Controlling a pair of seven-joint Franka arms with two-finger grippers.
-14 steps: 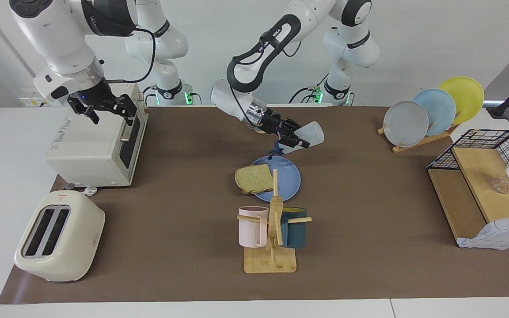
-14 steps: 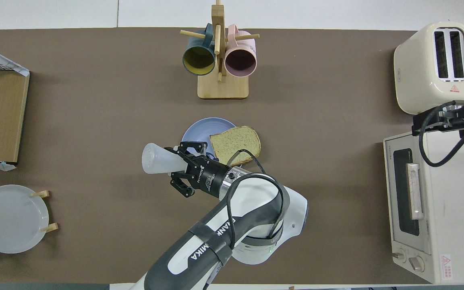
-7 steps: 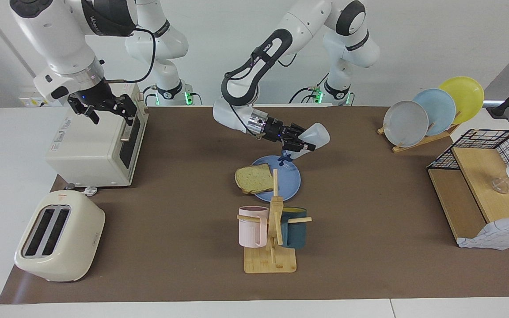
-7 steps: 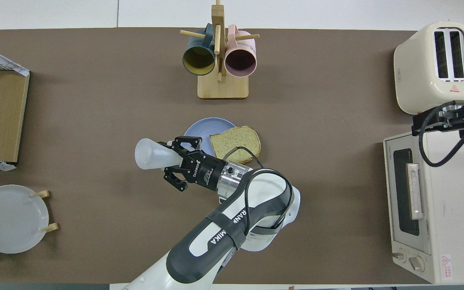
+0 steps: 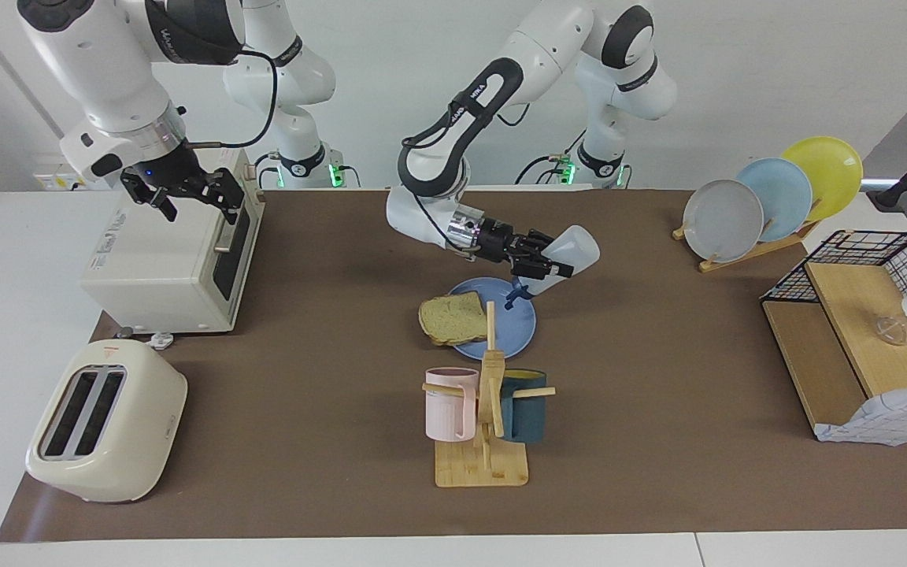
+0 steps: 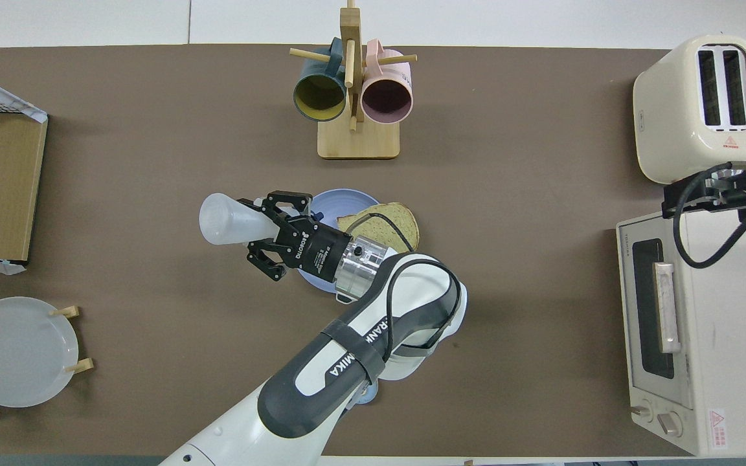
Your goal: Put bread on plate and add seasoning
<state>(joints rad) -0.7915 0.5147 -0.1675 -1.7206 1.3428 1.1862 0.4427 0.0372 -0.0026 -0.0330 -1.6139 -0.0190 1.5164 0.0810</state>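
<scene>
Left gripper [image 5: 542, 264] pinches the seasoning bottle [image 5: 568, 250], tipped cap-down over the blue plate [image 5: 520, 335], probably to shake onto the bread [image 5: 453, 317]; right gripper [image 5: 186, 194] waits spread above the toaster oven [image 5: 162, 260].

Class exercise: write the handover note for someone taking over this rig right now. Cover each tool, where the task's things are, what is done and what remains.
Left tool: shut on the seasoning, tipped cap-down over the plate.
Right tool: open, waiting over the toaster oven.
Bread: on the plate, overhanging its rim toward the right arm's end.
Done: bread plated.
Left: season the bread, then set the bottle down.
</scene>
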